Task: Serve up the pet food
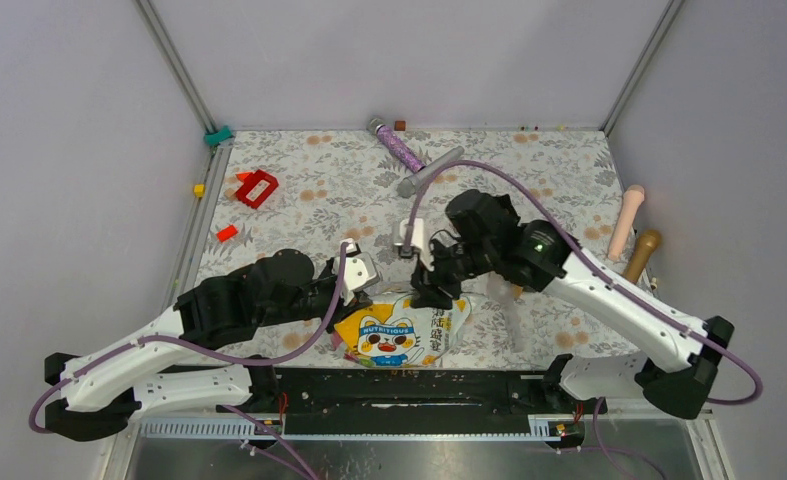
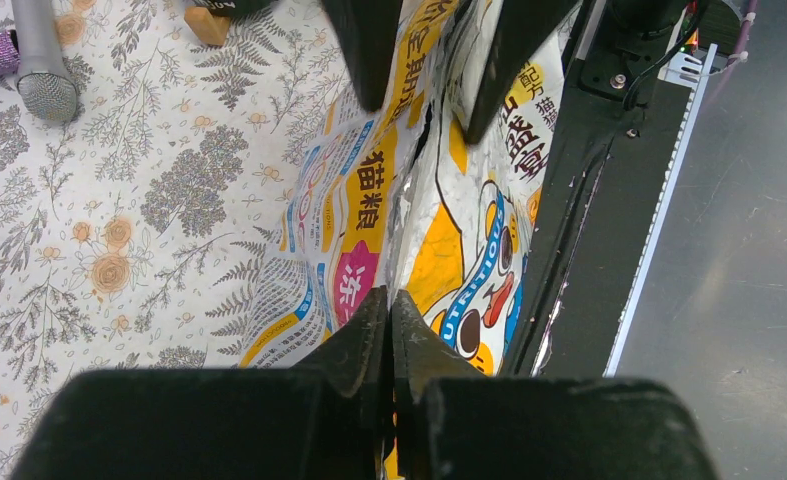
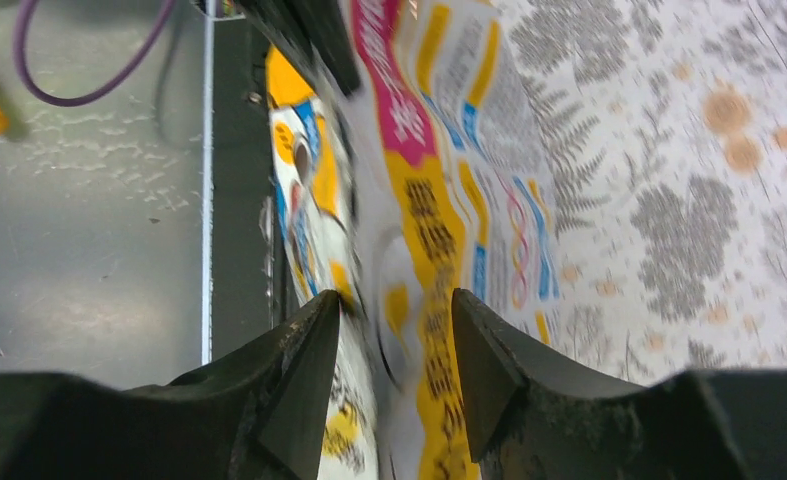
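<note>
1. Judging the step in hand as opening the pet food bag [image 1: 401, 330]; not yet pouring or serving.
2. Noting the bag at the near edge of the floral mat [image 1: 529, 170] covering the surface, held upright, cat print facing the near side, just beside the black base rail [image 1: 419, 385], with its top edge creased and raised.
3. Seeing no pet food loose in any view. Judging it to be sitting inside the bag, out of sight.
4. Pinching the bag's top edge near its left corner with the left end effector [image 2: 391, 335]: clenched, fingers pressed together on a sliver of yellow film.
5. Straddling the same edge farther along with the right end effector [image 3: 394, 335]: released, fingers apart on either side of the crumpled film, not clamping it. Reading the right wrist view as smeared, so leaving finger-to-film contact unsettled.
6. Finding no bowl or dish in the three views, so leaving the serving place unknown.
7. Judging the next move as calling for:
   - closing the right end effector on the film close to the left one's hold;
   - pulling the two holds apart to part the mouth;
   - only then tipping the bag.
8. Flagging risks: glossy film slipping out of a thin pinch, and kibble spilling onto the mat if the mouth opens.
</note>
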